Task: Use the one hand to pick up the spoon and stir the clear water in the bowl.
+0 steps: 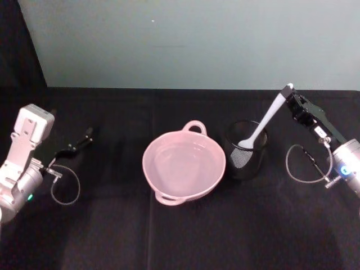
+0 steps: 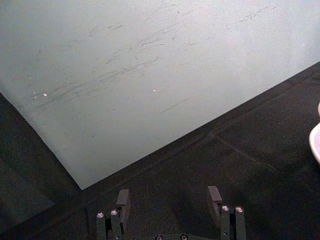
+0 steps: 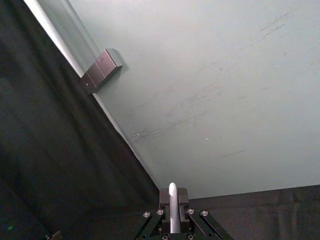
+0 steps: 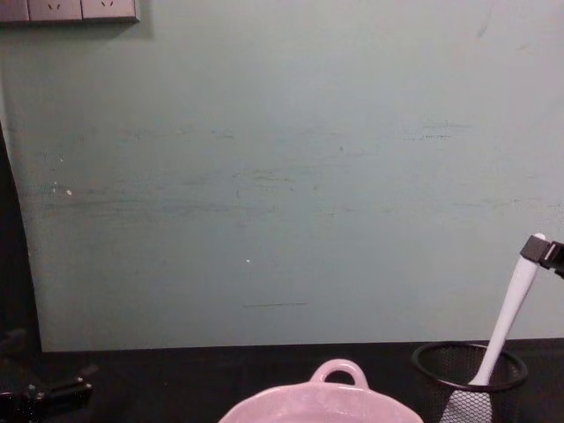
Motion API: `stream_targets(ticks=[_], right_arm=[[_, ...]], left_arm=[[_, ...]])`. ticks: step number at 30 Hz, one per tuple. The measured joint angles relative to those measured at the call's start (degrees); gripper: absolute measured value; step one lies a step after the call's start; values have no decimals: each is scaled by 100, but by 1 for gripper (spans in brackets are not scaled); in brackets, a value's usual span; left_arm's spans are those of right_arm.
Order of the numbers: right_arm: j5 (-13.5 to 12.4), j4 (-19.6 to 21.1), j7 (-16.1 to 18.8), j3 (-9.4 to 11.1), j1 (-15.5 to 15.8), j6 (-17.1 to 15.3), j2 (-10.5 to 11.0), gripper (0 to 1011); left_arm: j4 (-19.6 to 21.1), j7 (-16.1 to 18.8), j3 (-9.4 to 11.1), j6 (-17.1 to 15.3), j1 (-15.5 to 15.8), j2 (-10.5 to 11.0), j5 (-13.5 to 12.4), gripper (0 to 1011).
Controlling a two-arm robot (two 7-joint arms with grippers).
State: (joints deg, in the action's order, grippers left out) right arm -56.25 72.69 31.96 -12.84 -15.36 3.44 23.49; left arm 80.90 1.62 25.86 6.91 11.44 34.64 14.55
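The pale pink bowl (image 1: 159, 179) sits mid-table, its rim also in the chest view (image 4: 322, 401) and at the edge of the left wrist view (image 2: 316, 142). Clear water (image 1: 183, 160) shows as a faint shine inside. The white spoon (image 1: 264, 121) leans in the black mesh cup (image 1: 246, 163), blade down inside it. My right gripper (image 1: 290, 99) is shut on the spoon's handle end, seen between the fingers (image 3: 173, 212) and in the chest view (image 4: 539, 251). The spoon (image 4: 507, 317) slants up out of the cup (image 4: 470, 374). My left gripper (image 1: 81, 140) rests open at the far left, fingers (image 2: 122, 200) apart.
Black cloth covers the table (image 1: 180, 236), which ends at a pale green wall (image 1: 191, 39) behind. The mesh cup stands right beside the bowl. A cable loop (image 1: 304, 166) hangs by my right wrist. Open cloth lies in front of the bowl.
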Motion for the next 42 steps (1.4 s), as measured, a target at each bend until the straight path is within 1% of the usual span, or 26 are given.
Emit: stream_targets(ticks=[10,12,13,14,16,19,21,23,24,26,28,29,32,33,34,35,36,37,38,39,41,42], right_arm=[[-132,-181,93,-29,-54,11,-73,100],[-153,-200,94,-29,-56,23,-83,123],[-160,-204,92,-28,-56,27,-86,166],[-178,-214,84,-19,-52,40,-92,166],[-191,-227,74,-12,-44,48,-98,222],[-211,-266,14,2,-10,51,-103,336],[-211,-280,-25,5,18,49,-96,369],[-211,-280,-42,6,30,46,-91,435],[-210,-280,-56,7,44,42,-85,450],[-207,-267,-99,17,93,21,-61,557],[-213,-203,-146,31,161,-11,-35,595],[-216,-167,-160,35,192,-25,-24,653],[-221,19,-227,37,312,-91,39,711],[-221,170,-261,35,402,-139,99,763],[-221,240,-280,34,439,-161,126,763],[-222,434,-321,34,542,-217,209,809],[-224,545,-337,37,602,-248,263,826],[-227,651,-372,40,657,-281,315,881],[-228,773,-386,46,718,-314,377,893],[-223,1001,-482,47,833,-425,521,930],[-203,1214,-569,38,932,-549,677,974],[-162,1425,-662,4,1025,-708,876,990]], left_arm=[[0,0,0,0,0,0,0,1011],[0,0,0,0,0,0,0,1011],[0,0,0,0,0,0,0,1011],[0,0,0,0,0,0,0,1011],[0,0,0,0,0,0,0,1011],[0,0,0,0,0,0,0,1011],[0,0,0,0,0,0,0,1011],[0,0,0,0,0,1,0,1011],[0,0,0,0,0,1,0,1011],[0,0,0,0,0,0,0,1011],[0,0,0,0,0,0,0,1011],[0,0,0,0,0,0,0,1011],[0,0,0,0,0,0,0,1011],[0,0,0,0,0,0,0,1011],[0,0,0,0,0,0,0,1011],[0,0,0,0,0,0,0,1011],[0,0,0,0,0,0,0,1011],[0,0,0,0,0,0,0,1011],[0,0,0,0,0,0,0,1011],[0,0,0,0,0,0,0,1011],[0,0,0,0,-1,0,0,1011],[0,0,0,0,0,0,0,1011]])
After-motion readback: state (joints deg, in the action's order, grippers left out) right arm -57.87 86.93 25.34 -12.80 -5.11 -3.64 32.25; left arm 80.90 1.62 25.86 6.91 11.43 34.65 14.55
